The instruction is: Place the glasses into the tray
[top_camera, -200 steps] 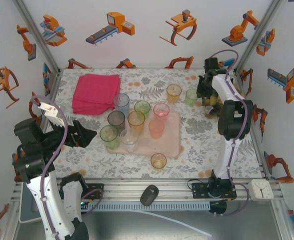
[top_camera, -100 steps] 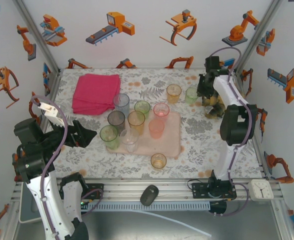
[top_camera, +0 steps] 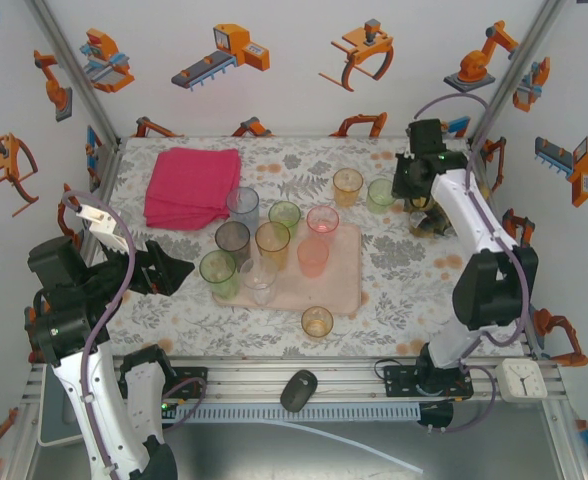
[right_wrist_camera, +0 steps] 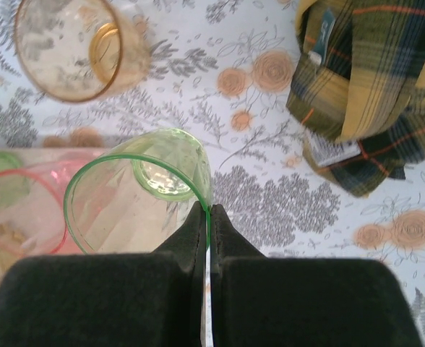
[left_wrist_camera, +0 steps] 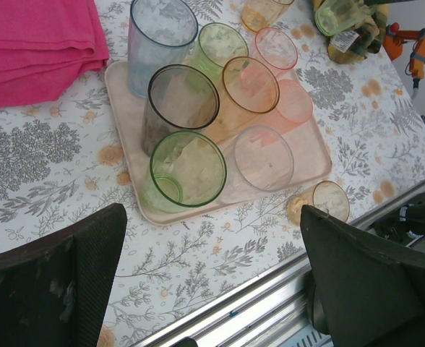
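Elbow (top_camera: 494, 285) swung outward, right tool (right_wrist_camera: 207, 210) pinches green glass (right_wrist_camera: 136, 191) rim; left tool (left_wrist_camera: 212, 224) spread.

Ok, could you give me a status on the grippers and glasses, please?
Right gripper shut on green glass rim, off tray. Left gripper open, empty. Tray near-right corner bare.

White arms (top_camera: 461, 197) — black joints (top_camera: 489, 285), lilac cables (top_camera: 126, 262).

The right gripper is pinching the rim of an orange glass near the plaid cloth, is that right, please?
Not quite: the right wrist view shows the right gripper pinching the rim of a green glass, not an orange one, near the plaid cloth.
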You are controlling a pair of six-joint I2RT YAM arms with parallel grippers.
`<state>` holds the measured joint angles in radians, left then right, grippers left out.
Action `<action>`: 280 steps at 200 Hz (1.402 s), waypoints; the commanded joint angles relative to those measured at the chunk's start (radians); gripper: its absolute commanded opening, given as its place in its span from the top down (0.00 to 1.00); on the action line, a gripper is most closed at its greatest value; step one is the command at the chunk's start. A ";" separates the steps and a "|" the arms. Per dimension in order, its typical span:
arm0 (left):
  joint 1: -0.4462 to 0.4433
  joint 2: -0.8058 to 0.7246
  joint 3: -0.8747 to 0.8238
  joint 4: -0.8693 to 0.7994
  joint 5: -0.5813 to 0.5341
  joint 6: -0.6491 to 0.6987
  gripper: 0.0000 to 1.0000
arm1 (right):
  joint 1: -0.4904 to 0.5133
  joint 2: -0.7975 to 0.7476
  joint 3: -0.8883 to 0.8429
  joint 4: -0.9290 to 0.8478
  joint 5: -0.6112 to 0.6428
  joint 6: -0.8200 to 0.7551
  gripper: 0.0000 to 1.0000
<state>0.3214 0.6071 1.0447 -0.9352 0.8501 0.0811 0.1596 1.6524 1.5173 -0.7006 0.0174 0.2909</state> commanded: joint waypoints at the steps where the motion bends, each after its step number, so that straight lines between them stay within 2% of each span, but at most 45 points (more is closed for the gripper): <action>1: 0.004 -0.012 0.006 0.006 0.029 0.000 0.03 | 0.039 -0.103 -0.051 -0.014 0.033 -0.001 1.00; 43: 0.004 -0.013 0.002 0.007 0.030 -0.002 0.03 | 0.176 -0.260 -0.161 -0.035 0.082 -0.006 1.00; 83: 0.004 -0.012 -0.005 0.008 0.023 0.001 0.03 | 0.325 -0.391 -0.236 -0.067 0.108 0.053 1.00; 121: 0.005 -0.008 -0.022 0.013 0.021 0.000 0.03 | 0.480 -0.495 -0.321 -0.022 0.158 0.090 0.99; 214: 0.005 -0.007 -0.028 0.016 0.014 -0.001 0.03 | 0.738 -0.430 -0.352 -0.001 0.273 0.137 0.99; 280: 0.008 -0.008 -0.035 0.018 0.004 0.006 0.03 | 0.823 -0.327 -0.335 0.037 0.327 0.113 0.99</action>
<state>0.3218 0.6025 1.0187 -0.9321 0.8516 0.0814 0.9646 1.3071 1.1744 -0.7063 0.2977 0.4042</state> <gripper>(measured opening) 0.972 0.010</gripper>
